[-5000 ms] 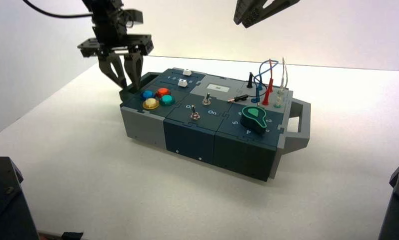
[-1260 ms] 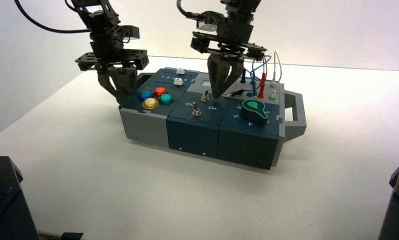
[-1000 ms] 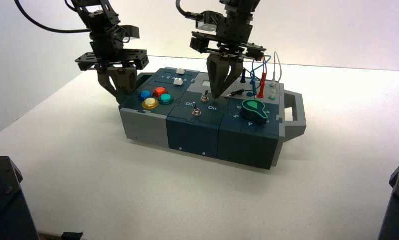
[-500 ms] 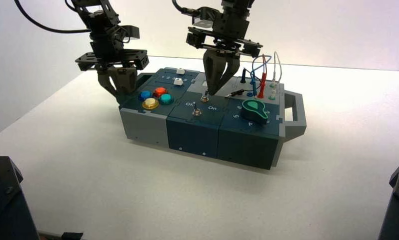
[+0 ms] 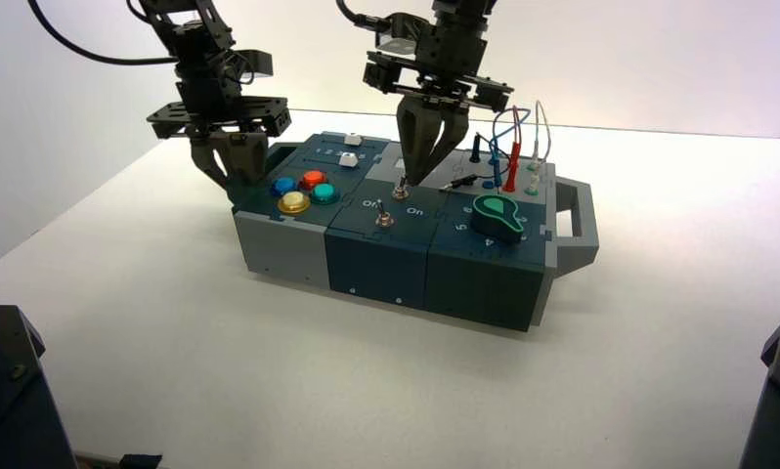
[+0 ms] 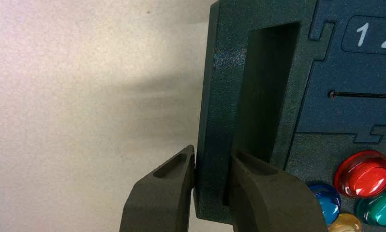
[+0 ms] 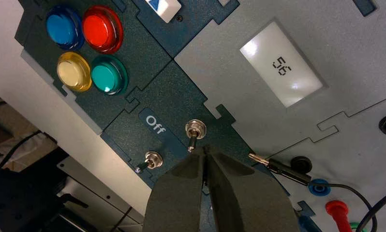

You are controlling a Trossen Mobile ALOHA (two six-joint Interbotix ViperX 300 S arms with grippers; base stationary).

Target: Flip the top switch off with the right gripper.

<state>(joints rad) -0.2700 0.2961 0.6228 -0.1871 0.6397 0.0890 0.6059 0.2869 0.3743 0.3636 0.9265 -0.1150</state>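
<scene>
At the far left of the box [image 5: 288, 244], the left gripper [image 5: 232, 168] stands over the dark carrying handle [image 6: 215, 121]; in the left wrist view its two fingers [image 6: 162, 198] lie narrow on either side of the handle's outer bar, clamping it. Just inward from the handle sits a cluster of four round buttons: blue [image 5: 286, 185], red [image 5: 313, 179], yellow [image 5: 293, 202] and green [image 5: 324, 192]. Behind them, on the slider panel, two small white slider caps [image 5: 348, 158] are visible.

Centre of the box: the dark blue switch panel carries two silver toggles and the lettering "Off" [image 7: 155, 124]. The top switch [image 5: 401, 190] is the one toward the grey label plate [image 7: 281, 64], which reads "56". The bottom switch [image 5: 384, 217] stands near the front edge. The right gripper [image 5: 417, 179] points down at a slant beside the top switch; in the right wrist view its fingers [image 7: 181, 188] are pressed together into a single wedge, holding nothing, with the tip just beside the lever's end on the side away from "Off". Whether tip and lever touch cannot be told. The lever leans toward the gripper tip, away from "Off".

Right of the switches, a green pointer knob [image 5: 497, 214] lies among white numerals. Behind it, red [image 5: 511, 171], blue [image 5: 494, 176] and black [image 5: 475, 149] plugs with looping wires stand in sockets. At the far right, the grey handle [image 5: 582, 230] projects from the box.
</scene>
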